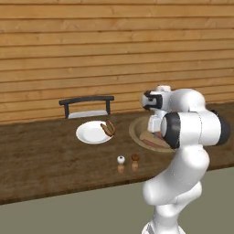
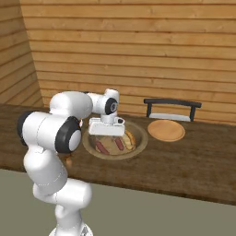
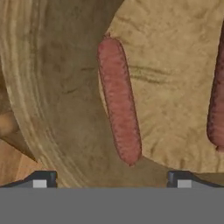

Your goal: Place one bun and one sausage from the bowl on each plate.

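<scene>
The tool (image 2: pixel 106 132) hangs low over the wooden bowl (image 2: pixel 140 134), fingers spread wide and probably lining up on a sausage (image 3: pixel 119 100) for pickup.

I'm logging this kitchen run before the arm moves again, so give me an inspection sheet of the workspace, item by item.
Surface: dark wood counter, wood-plank wall behind.
Job's things: bowl holds two sausages and a bun. White plate already carries a bun. Tan plate is bare.
Clutter: two small shakers near the counter's front edge; a dark-backed chair behind the white plate.
Grippers: tool open, over the bowl, one sausage lying ahead between its fingertips, not touched.
Cables: nothing seen.
Surroundings: grey floor in front of the counter.
</scene>
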Controlling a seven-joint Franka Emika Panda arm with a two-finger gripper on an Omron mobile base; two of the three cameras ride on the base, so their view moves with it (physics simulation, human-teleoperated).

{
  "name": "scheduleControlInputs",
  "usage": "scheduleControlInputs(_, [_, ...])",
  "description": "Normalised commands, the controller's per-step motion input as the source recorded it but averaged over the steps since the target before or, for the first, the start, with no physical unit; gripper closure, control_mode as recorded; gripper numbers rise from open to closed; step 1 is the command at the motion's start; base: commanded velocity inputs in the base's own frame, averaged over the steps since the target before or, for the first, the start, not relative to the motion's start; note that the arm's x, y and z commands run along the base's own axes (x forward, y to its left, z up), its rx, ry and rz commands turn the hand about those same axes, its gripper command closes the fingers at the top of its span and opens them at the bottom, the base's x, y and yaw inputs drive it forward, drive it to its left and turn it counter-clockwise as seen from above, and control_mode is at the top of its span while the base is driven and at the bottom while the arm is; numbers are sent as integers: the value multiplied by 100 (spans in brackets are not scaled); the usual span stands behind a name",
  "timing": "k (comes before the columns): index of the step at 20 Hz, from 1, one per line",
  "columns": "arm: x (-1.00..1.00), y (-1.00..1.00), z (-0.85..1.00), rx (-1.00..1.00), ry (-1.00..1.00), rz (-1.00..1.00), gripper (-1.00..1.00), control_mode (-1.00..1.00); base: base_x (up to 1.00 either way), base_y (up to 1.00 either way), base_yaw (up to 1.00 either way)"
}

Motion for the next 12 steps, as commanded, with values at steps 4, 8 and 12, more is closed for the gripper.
scheduleControlInputs(4, [50,-18,-48,6,0,30,-100,-100,0,0,0])
scheduleControlInputs(8, [27,12,-35,1,0,12,-100,-100,0,0,0])
scheduleControlInputs(12, [-3,46,-1,5,6,0,-100,-100,0,0,0])
